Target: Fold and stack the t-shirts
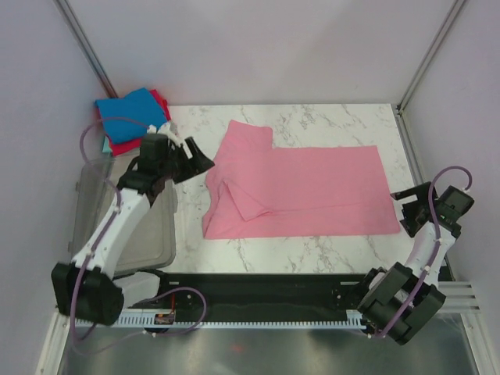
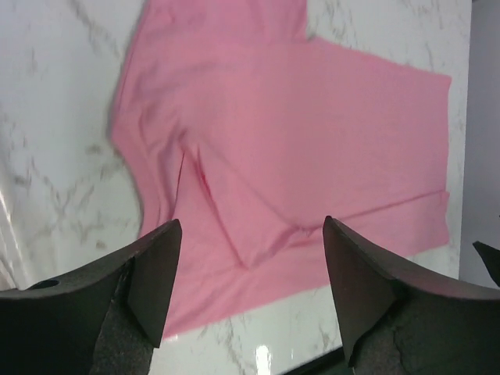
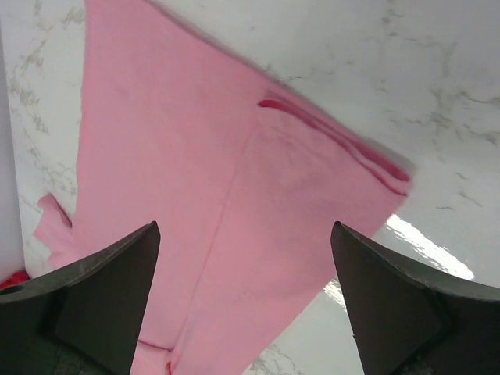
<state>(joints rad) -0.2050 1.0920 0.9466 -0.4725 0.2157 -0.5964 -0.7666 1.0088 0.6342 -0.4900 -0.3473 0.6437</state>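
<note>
Shirt (image 1: 297,187) lies flat on the table (image 1: 328,121), one pink layer spread between the two grippers, collar end toward the left one. Left gripper (image 2: 250,223) hovers wide open and empty high over the table beside the collar-end edge. Right gripper (image 3: 244,226) is also wide open and empty, just off the hem end and not touching cloth.

The near sleeve (image 2: 226,219) is already turned in, right under the left gripper. The far sleeve (image 1: 250,133) sticks out past it on the far side. Judged step: bring the far long side in, then halve the shirt end to end.

To do it well:
- Pinch both ends of the same long edge together, left at the far shoulder and right at the far hem corner.
- Lift low and carry evenly so the fold line runs straight.
- The hem corner (image 3: 336,129) shows doubled layers, so take all of them or the under layer will drag.

Room and edges:
- There is bare marble beyond both grippers, enough to swing the edge over.
- It is tight outboard of the right gripper, where the table edge and wall are close.
- A clear bin (image 1: 152,238) sits under the left arm, so keep the elbow off it.
- The stack (image 1: 131,109) of folded shirts is behind and outboard of the left gripper, in the far corner, and is the drop spot later.
</note>
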